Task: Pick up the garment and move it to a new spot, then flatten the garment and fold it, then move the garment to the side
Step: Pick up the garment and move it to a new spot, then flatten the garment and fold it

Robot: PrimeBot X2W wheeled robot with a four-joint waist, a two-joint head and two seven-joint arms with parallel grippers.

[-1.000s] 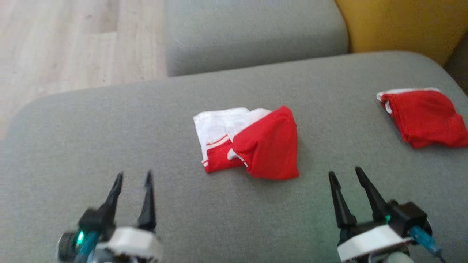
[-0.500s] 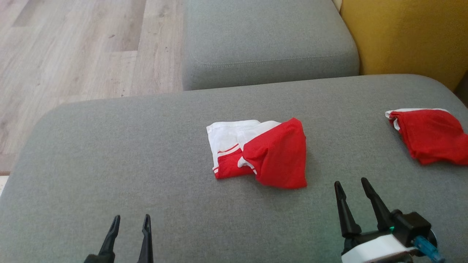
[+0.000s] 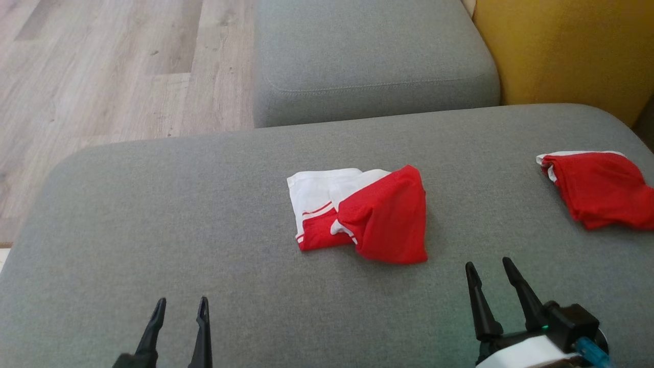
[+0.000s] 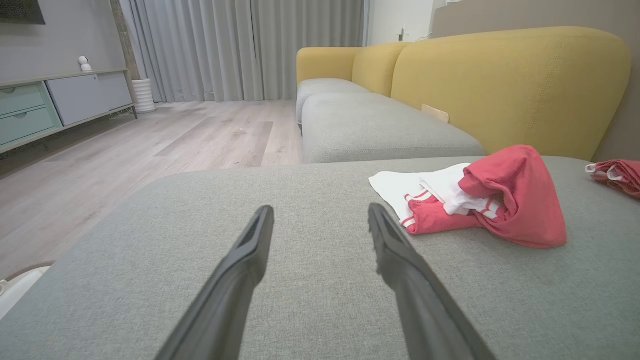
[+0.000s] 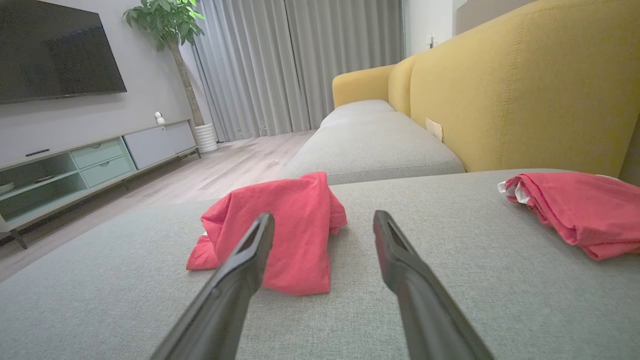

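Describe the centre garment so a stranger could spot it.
On the grey cushion before the robot, look near its centre. The crumpled garment there shows a white panel with red stripes; the other garment, at the right edge, is nearly all red.

Grey sofa [image 3: 153,204], seemingly wooden floor [image 3: 102,66], curtains [image 4: 225,45]

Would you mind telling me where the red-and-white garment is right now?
In the head view, the red-and-white garment lies centred on the grey seat, ahead-left of the right gripper, with another red garment apart at the right edge.
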